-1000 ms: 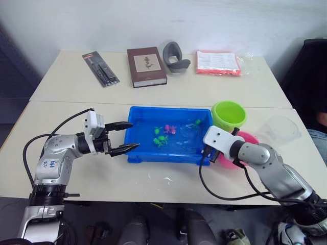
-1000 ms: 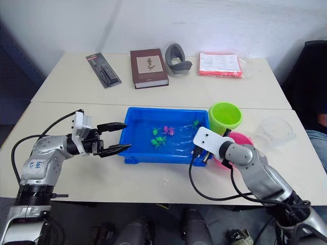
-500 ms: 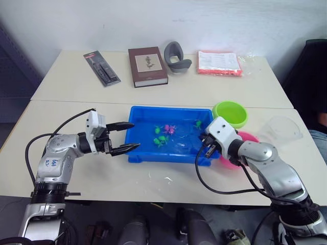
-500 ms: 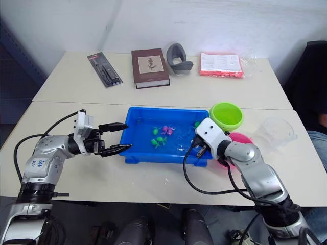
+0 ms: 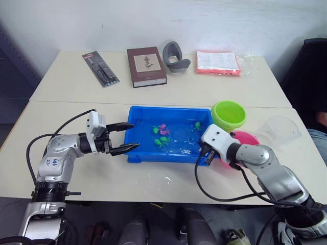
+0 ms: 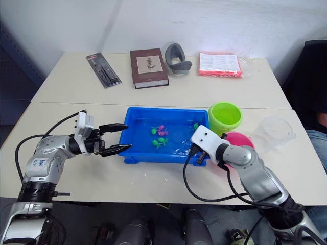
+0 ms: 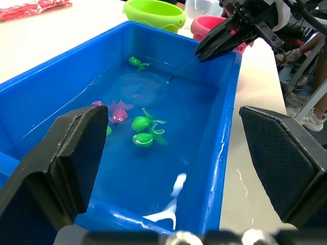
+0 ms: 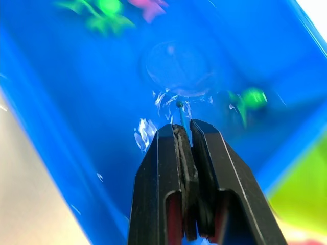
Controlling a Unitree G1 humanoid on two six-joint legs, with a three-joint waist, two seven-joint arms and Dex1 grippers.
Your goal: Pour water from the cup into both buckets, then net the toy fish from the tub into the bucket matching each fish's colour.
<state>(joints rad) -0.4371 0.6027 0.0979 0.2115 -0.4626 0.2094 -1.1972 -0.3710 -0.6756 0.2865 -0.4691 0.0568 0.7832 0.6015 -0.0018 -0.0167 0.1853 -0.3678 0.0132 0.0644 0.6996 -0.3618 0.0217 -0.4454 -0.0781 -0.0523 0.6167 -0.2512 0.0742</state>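
Note:
The blue tub [image 5: 168,109] holds water and several toy fish, green ones [image 5: 162,140] and two pink ones [image 5: 162,127]. My right gripper [image 5: 207,153] is at the tub's front right corner, shut on the net's thin handle. The net [image 8: 179,69] lies under the water in the tub. My left gripper [image 5: 134,136] is open at the tub's left end, holding nothing. The green bucket [image 5: 229,115] stands at the tub's far right corner, and the pink bucket [image 5: 245,139] sits partly behind my right wrist. The clear cup [image 5: 280,130] stands further right.
On the far table lie a black package [image 5: 100,68], a brown book [image 5: 146,66], a grey curved object [image 5: 175,56] and a red-and-white packet [image 5: 218,62]. Water drops [image 5: 166,178] spot the table in front of the tub.
My right gripper rose toward the tub's right end, then came back down to the front right corner, still holding the net handle. The left gripper stayed open in place.

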